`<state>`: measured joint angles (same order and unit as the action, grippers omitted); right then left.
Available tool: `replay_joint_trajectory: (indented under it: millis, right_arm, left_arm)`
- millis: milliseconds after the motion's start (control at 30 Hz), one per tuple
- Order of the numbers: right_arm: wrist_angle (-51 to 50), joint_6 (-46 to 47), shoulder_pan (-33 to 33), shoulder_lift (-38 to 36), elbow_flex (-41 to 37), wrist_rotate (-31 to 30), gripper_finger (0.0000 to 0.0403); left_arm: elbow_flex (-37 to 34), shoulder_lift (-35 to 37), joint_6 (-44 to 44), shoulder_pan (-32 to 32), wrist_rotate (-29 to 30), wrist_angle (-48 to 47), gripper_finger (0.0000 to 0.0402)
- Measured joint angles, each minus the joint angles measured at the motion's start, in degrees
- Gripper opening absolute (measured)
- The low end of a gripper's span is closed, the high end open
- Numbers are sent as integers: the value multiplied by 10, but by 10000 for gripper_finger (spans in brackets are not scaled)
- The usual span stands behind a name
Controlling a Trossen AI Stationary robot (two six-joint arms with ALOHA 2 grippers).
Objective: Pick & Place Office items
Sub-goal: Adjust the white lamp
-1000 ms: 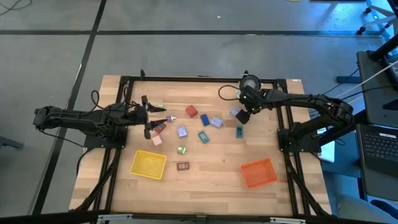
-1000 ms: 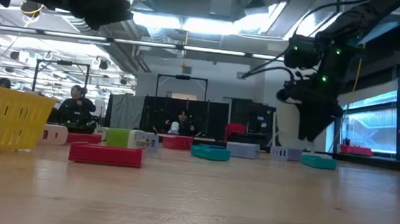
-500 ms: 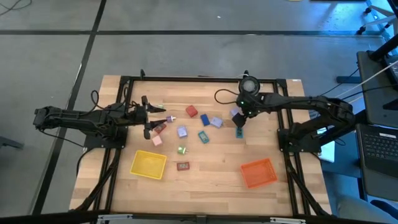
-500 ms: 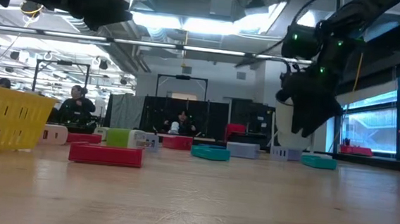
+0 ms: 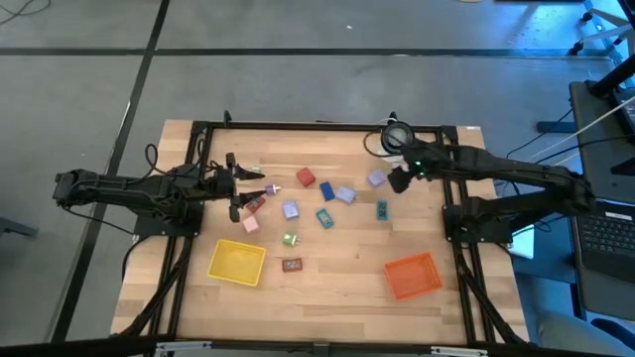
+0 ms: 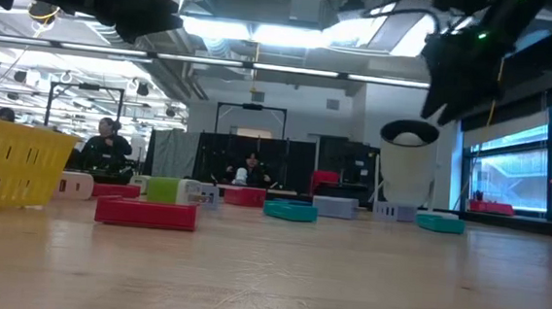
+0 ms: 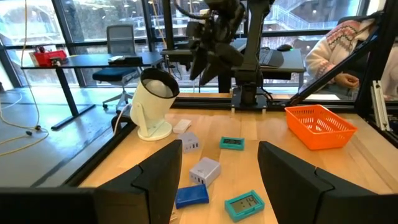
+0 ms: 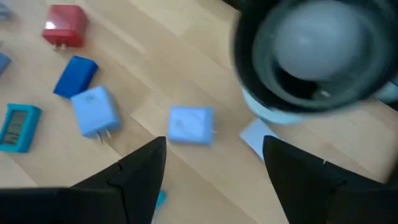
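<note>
The office items lie scattered mid-table: a red block (image 5: pixel 305 178), a blue one (image 5: pixel 326 189), lavender ones (image 5: pixel 344 194) (image 5: pixel 376 178) (image 5: pixel 290 209), teal ones (image 5: pixel 324 217) (image 5: pixel 382 208), a green one (image 5: pixel 290 239) and a flat red one (image 5: pixel 292 264). My right gripper (image 5: pixel 397 181) hangs open above the table, just right of the far-right lavender block (image 8: pixel 191 124), holding nothing. My left gripper (image 5: pixel 250 188) stands open and level at the left of the group, with pink and red pieces (image 5: pixel 254 204) below it. Nothing sits between its fingers (image 7: pixel 155 177).
A yellow tray (image 5: pixel 236 261) stands near the front left and an orange tray (image 5: pixel 412 275) near the front right. A white desk lamp with a dark-rimmed round head stands at the far edge by my right arm. A black frame (image 5: pixel 298 126) borders the table.
My right gripper has risen well above the blocks and drawn back toward the table's right edge, staying open and holding nothing. The blocks lie where they were.
</note>
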<state>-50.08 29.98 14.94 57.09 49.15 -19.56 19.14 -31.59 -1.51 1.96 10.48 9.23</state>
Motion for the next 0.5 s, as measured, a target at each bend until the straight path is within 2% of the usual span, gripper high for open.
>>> replay_joint_trajectory:
  millis: [67,200,500]
  right_arm:
    - [-25,8,0,-19,0,-11,268]
    - [-28,42,4,-39,0,-71,268]
    - [6,38,53,-17,-1,-145,266]
  left_arm:
    - [0,0,-7,0,0,0,208]
    - [0,0,-12,0,0,1,208]
    - [0,0,-12,0,0,10,208]
